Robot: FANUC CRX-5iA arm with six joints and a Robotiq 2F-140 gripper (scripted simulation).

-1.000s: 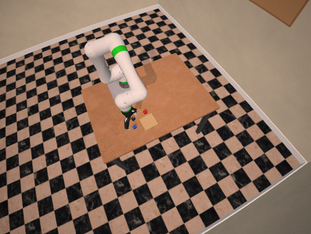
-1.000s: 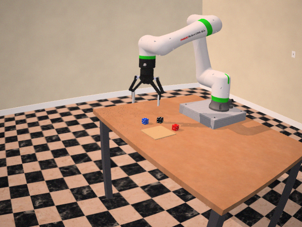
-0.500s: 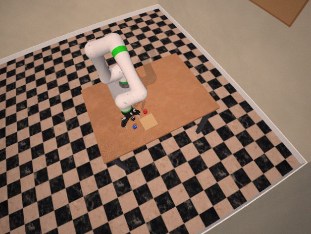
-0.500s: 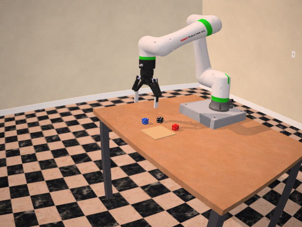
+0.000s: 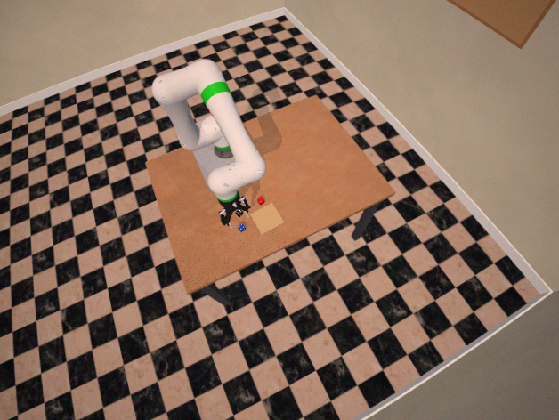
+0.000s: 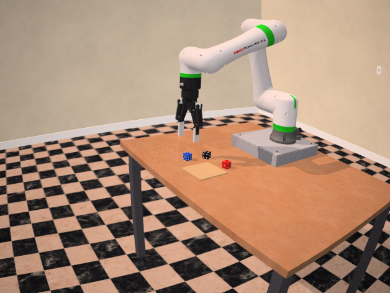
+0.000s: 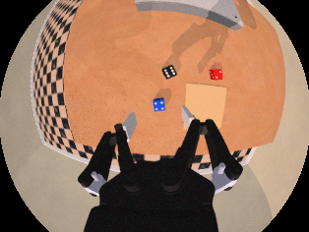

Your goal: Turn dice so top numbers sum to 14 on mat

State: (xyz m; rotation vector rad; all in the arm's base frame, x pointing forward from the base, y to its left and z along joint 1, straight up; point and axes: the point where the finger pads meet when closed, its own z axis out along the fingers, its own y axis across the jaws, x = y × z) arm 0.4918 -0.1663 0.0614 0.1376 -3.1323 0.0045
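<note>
Three dice lie on the table beside the tan mat (image 5: 267, 218) (image 6: 204, 170) (image 7: 206, 100), none of them on it. The blue die (image 5: 242, 228) (image 6: 187, 156) (image 7: 158, 104) is off the mat's left side. The black die (image 6: 206, 154) (image 7: 169, 72) is behind it; in the top view the gripper hides it. The red die (image 5: 260, 200) (image 6: 226, 164) (image 7: 216, 75) sits at the mat's far corner. My gripper (image 5: 233, 214) (image 6: 188, 136) (image 7: 158, 115) hangs well above the table near the blue die, pointing down. Its fingers are partly apart with nothing between them.
The wooden table (image 5: 316, 157) (image 6: 283, 204) carries the robot's grey base (image 6: 267, 146) behind the dice. The table's near edge runs close to the blue die and the mat. The floor is checkered.
</note>
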